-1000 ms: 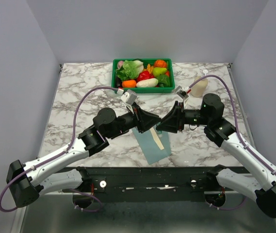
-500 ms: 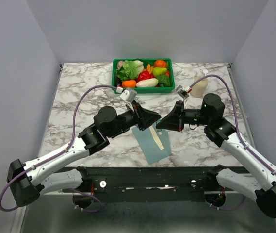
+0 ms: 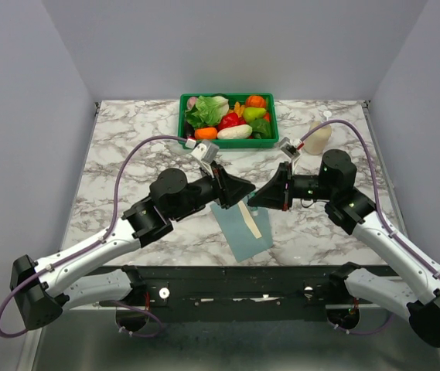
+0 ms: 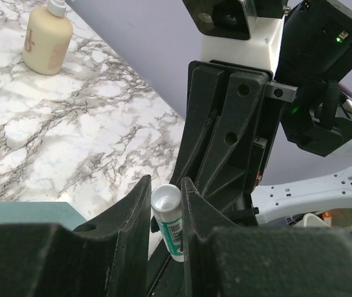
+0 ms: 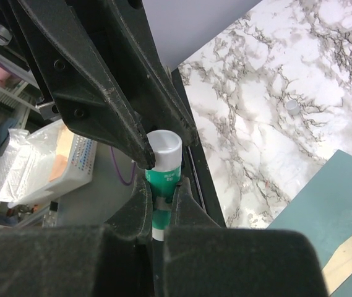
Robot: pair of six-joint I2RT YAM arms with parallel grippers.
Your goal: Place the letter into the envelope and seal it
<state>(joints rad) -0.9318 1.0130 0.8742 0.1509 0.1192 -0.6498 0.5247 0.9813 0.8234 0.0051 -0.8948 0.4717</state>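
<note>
The teal envelope [image 3: 243, 234] lies flat near the table's front edge, and a beige strip of the letter [image 3: 250, 222] shows on it. Above its far end my two grippers meet tip to tip. A green glue stick [image 5: 163, 162] with white ends is held between them. In the left wrist view my left gripper [image 4: 165, 193] is shut on the stick's [image 4: 168, 204] white end. My right gripper [image 5: 161, 189] is shut on its green body. The envelope's corner [image 5: 324, 210] and the letter [image 5: 349, 257] lie at the right wrist view's lower right.
A green basket [image 3: 185, 116] of toy vegetables stands at the back centre. A cream lotion bottle [image 3: 318, 137] stands at the back right. A small white cap [image 5: 292, 106] lies on the marble. The black rail runs along the near edge.
My right gripper has shut on the glue stick that the left gripper holds. Both arms have barely shifted.
</note>
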